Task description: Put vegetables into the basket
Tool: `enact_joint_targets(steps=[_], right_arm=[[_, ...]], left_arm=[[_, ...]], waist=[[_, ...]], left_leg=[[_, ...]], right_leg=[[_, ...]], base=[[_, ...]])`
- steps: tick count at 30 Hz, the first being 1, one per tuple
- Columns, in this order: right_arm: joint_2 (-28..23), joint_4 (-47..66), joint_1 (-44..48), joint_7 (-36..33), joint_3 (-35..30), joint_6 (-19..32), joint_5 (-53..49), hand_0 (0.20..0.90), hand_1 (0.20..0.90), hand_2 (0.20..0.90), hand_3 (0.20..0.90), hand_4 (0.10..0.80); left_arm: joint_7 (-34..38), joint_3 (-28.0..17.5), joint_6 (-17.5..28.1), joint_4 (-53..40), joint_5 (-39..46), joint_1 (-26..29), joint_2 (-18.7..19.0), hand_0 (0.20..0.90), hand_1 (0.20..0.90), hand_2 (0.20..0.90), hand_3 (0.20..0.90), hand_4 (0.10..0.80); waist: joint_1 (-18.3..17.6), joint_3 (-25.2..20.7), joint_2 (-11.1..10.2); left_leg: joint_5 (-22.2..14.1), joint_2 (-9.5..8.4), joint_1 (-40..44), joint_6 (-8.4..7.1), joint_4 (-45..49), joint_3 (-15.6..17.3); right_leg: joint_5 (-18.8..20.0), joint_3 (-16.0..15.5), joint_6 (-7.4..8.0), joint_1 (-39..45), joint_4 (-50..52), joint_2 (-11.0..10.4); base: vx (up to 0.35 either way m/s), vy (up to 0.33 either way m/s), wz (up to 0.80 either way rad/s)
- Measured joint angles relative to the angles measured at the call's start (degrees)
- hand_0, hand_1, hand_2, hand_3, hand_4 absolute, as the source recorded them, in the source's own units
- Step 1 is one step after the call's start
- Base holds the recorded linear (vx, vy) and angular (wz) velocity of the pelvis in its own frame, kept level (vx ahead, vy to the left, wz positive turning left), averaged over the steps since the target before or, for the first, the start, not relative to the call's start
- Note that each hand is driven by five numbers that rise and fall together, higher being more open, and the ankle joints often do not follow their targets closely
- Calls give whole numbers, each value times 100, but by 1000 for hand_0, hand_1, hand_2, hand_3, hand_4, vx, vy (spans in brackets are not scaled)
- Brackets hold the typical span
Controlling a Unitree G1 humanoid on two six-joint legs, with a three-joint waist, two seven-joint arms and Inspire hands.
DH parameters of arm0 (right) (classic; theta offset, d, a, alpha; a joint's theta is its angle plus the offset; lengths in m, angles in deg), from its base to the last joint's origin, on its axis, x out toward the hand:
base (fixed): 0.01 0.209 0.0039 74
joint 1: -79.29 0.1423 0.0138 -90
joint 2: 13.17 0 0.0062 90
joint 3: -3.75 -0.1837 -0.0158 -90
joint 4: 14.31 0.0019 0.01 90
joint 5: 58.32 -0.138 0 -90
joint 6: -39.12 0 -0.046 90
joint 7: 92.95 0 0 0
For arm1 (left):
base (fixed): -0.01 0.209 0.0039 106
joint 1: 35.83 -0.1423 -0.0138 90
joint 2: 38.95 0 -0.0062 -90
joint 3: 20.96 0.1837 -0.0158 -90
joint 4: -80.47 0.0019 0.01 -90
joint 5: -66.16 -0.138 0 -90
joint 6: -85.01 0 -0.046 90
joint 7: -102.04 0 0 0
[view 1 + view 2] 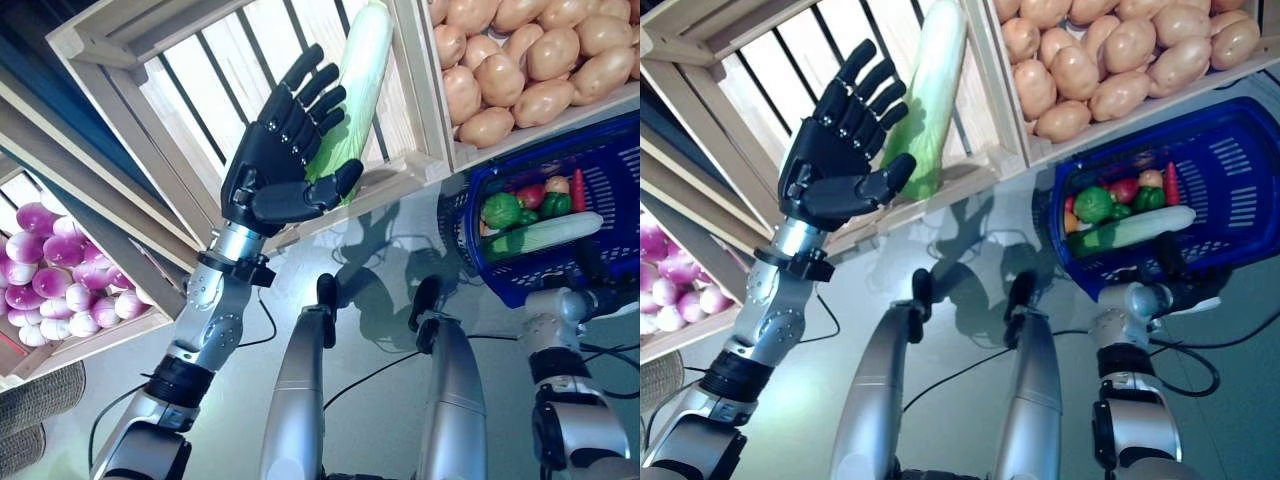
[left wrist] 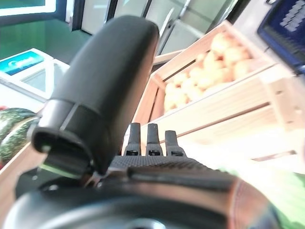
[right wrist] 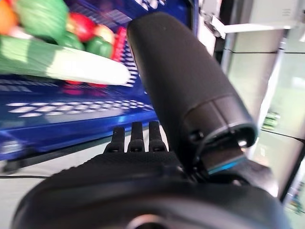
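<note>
A long pale-green cabbage (image 1: pixel 362 80) leans upright in a slatted wooden crate (image 1: pixel 200 110). My left hand (image 1: pixel 285 150) is raised in front of it with straight fingers held above its lower part and the thumb reaching across its base; nothing is grasped. At the right, a blue basket (image 1: pixel 620 170) holds another long cabbage (image 1: pixel 550 235), a green pepper (image 1: pixel 500 210) and red vegetables (image 1: pixel 532 195). My right hand (image 3: pixel 143 181) sits just below the basket (image 3: pixel 71 114), fingers straight and thumb up.
A crate of potatoes (image 1: pixel 520 60) stands right of the cabbage crate, above the basket. Purple onions (image 1: pixel 50 275) fill a lower crate at the far left. A dark green squash (image 2: pixel 12 129) shows in the left wrist view.
</note>
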Motion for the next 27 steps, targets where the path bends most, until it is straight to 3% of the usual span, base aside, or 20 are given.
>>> enact_joint_targets(steps=[6, 13, 17, 21, 24, 27], right_arm=[[271, 466, -393, 211, 221, 0, -182, 900, 900, 900, 900, 800], [470, 951, -718, 332, 419, -2, -181, 900, 900, 900, 900, 800], [516, 1163, -763, 351, 484, -2, -181, 900, 900, 900, 900, 800], [513, 1217, -734, 409, 520, -1, -183, 900, 900, 900, 900, 800], [449, 1206, -685, 515, 574, -1, -222, 900, 900, 900, 900, 800], [338, 1152, -684, 720, 617, -1, -298, 900, 900, 900, 900, 800]], left_arm=[[656, -277, 0, -6, -470, -24, 1, 900, 900, 900, 900, 800], [2189, -518, -14, 39, -1147, -62, -22, 900, 900, 900, 900, 800], [2866, -503, -73, 89, -1873, -139, -128, 900, 900, 900, 900, 800], [3448, -497, -94, 277, -3218, -178, -125, 900, 900, 900, 900, 800], [3747, -298, -365, 670, -4830, -1, 501, 900, 900, 900, 900, 800], [3738, -95, -520, 1041, -5428, 254, 1221, 900, 900, 900, 900, 800]], waist=[[-173, -3, -32], [-257, -3, -203], [-267, -7, -247], [-263, -8, -267], [-275, -8, -273], [-308, -9, -276]], left_leg=[[10, 43, 140, -9, -77, 6], [51, 97, 232, -75, -267, 49], [82, 119, 323, -128, -355, 39], [99, 127, 405, -151, -424, 19], [106, 148, 426, -163, -419, 27], [108, 163, 447, -166, -413, 71]], right_leg=[[3, 15, -1, 146, -111, 46], [36, 31, -5, 164, -199, 130], [21, 9, -50, 227, -210, 161], [8, -4, -69, 285, -226, 176], [9, -3, -73, 303, -237, 197], [23, 24, -75, 305, -244, 188]], base=[[-2, 11, -2], [-13, -18, -3], [-12, -20, -1], [0, 0, 0], [3, 81, -3], [2, 111, -5]])
